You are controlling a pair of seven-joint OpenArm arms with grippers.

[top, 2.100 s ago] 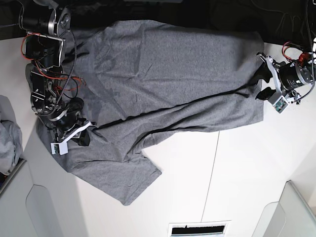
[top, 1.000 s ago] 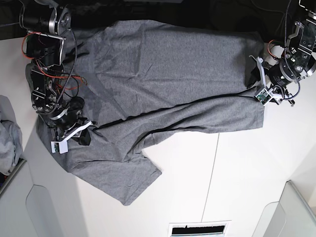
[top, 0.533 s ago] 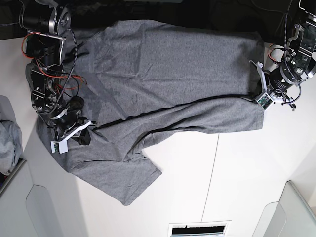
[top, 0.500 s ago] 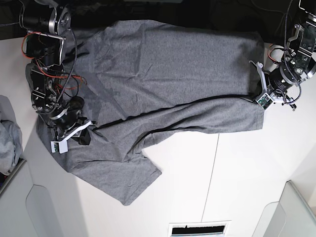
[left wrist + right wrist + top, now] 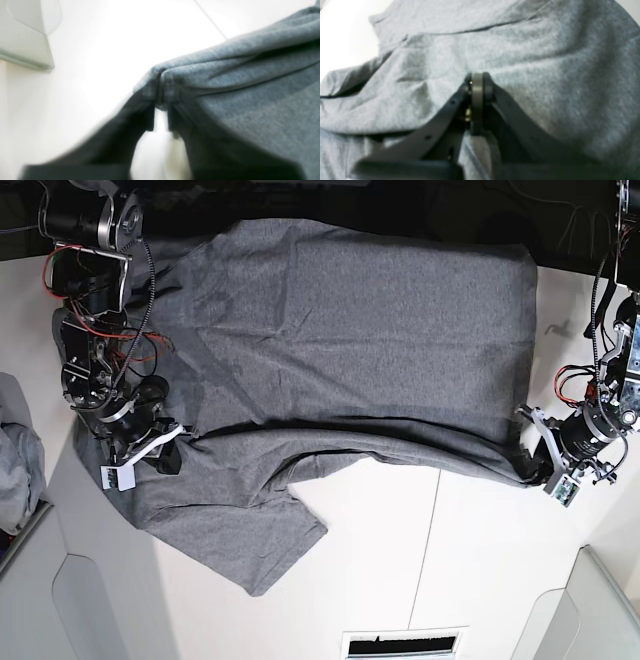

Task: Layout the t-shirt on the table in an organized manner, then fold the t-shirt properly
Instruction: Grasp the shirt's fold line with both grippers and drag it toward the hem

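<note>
While the shirt lies spread across the table from nine to three o'clock, the left claw pinches its hem corner at three. The right claw, at nine o'clock, is clenched on a fold of the shirt.

text: we read none | labels: we find no legible one on the t-shirt | brands, numbers: none we can read | signs: none legible on the table | wrist views: too blurred for lettering
</note>
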